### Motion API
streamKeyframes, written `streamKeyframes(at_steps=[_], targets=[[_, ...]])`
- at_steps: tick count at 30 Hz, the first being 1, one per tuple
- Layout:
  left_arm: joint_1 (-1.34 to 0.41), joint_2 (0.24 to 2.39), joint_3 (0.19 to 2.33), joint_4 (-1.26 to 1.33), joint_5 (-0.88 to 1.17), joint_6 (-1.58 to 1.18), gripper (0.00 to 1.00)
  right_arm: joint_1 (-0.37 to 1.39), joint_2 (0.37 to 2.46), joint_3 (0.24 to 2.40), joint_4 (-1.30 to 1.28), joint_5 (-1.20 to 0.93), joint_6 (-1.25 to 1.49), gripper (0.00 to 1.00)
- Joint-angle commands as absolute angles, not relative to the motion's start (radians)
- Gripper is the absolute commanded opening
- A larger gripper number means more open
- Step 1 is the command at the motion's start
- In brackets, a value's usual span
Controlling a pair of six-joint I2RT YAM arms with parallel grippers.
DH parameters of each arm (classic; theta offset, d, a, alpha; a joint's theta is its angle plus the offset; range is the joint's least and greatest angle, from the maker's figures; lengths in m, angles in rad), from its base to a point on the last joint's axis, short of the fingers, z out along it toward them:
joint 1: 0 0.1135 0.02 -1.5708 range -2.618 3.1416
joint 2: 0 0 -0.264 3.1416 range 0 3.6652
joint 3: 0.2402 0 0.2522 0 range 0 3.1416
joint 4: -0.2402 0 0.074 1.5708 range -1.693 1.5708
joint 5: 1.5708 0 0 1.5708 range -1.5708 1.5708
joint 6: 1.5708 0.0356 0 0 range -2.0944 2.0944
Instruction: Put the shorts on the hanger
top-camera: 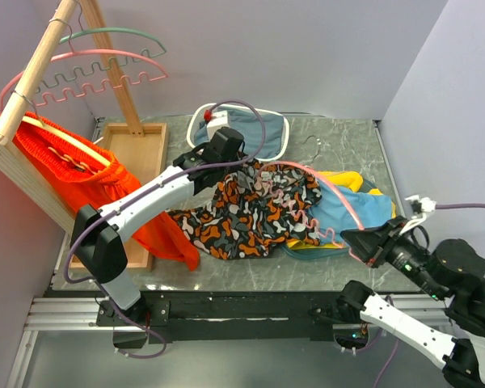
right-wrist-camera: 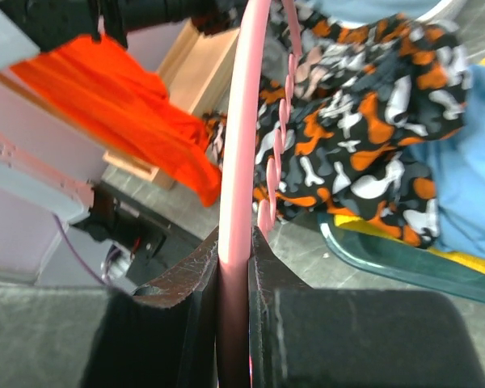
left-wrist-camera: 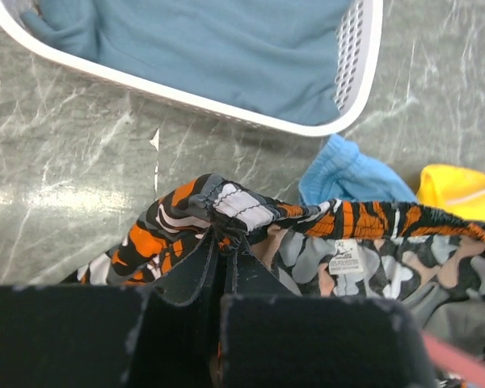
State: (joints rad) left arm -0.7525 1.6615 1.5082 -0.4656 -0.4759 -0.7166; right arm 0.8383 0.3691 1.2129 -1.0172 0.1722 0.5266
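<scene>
The left gripper [left-wrist-camera: 224, 252] pinches the shorts [top-camera: 250, 212] by the waistband [left-wrist-camera: 244, 207] (opening it, I'd guess) so the right gripper [right-wrist-camera: 234, 242], clamping the pink hanger [right-wrist-camera: 244, 121], can thread in.

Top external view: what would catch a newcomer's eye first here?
The bright orange garment draped over the wooden rack at the left stands out most. At the centre of the grey marbled table lie the black shorts blotched orange, white and grey, their waistband pinched by the left gripper. On the right, the right gripper clamps the thin pink curved hanger, which reaches to the shorts.
</scene>
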Motion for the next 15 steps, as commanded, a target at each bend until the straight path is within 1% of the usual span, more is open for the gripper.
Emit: streamKeyframes(at_steps=[1, 5, 9, 11, 13, 15], targets=[[-0.756, 1.632, 1.517, -0.448, -0.417, -0.624, 0.01, 0.836, 0.396, 1.164, -0.855, 0.087, 0.509, 0.0], [-0.758, 1.588, 1.473, -0.425, -0.356, -0.581, 0.01, 0.836, 0.396, 1.111, -0.76, 0.074, 0.496, 0.0], [-0.772, 1.546, 1.421, -0.439, -0.33, -0.555, 0.01, 0.835, 0.367, 1.007, -0.648, 0.061, 0.473, 0.0], [-0.791, 1.529, 1.41, -0.459, -0.348, -0.543, 0.01, 0.836, 0.353, 0.965, -0.582, 0.049, 0.472, 0.0], [-0.804, 1.52, 1.401, -0.498, -0.395, -0.548, 0.01, 0.838, 0.353, 0.939, -0.571, 0.029, 0.472, 0.0], [-0.811, 1.508, 1.381, -0.496, -0.393, -0.546, 0.02, 0.838, 0.339, 0.901, -0.532, 0.017, 0.471, 0.0]])
